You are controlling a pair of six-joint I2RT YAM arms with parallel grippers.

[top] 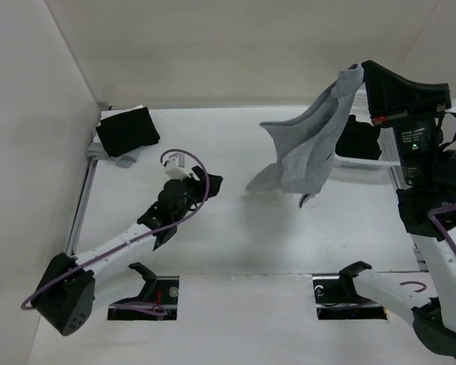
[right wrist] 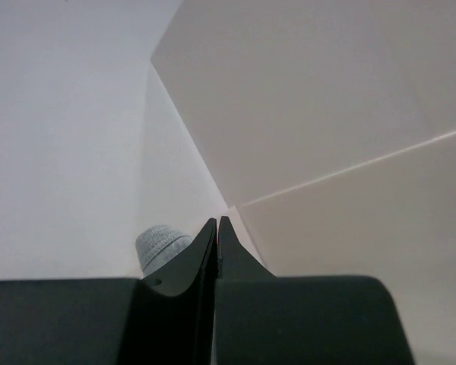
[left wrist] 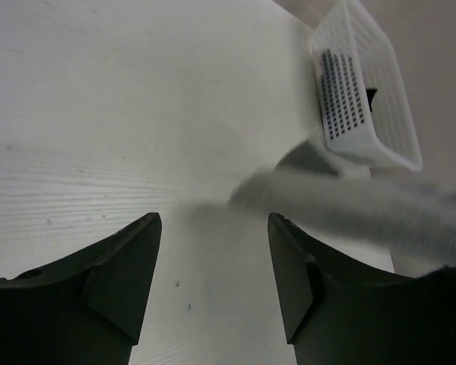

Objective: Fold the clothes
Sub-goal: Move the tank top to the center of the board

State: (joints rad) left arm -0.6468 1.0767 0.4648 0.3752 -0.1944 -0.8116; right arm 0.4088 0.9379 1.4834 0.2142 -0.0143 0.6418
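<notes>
A light grey shirt (top: 308, 144) hangs crumpled in the air at the right. Its top edge is pinched in my raised right gripper (top: 359, 71), which is shut on it. In the right wrist view the jaws (right wrist: 216, 222) are pressed together and a bit of grey cloth (right wrist: 161, 247) bulges out at their left side. My left gripper (top: 210, 182) stands open low over the table, left of the shirt's hanging lower end, with nothing between its fingers (left wrist: 213, 220). Past it the shirt (left wrist: 349, 205) shows blurred. A black garment (top: 128, 129) lies folded at the back left.
A white lattice basket (top: 362, 162) stands at the back right behind the shirt, holding another black garment (top: 358, 137). In the left wrist view the basket (left wrist: 380, 114) is at the upper right. White walls close off the table at the left, back and right.
</notes>
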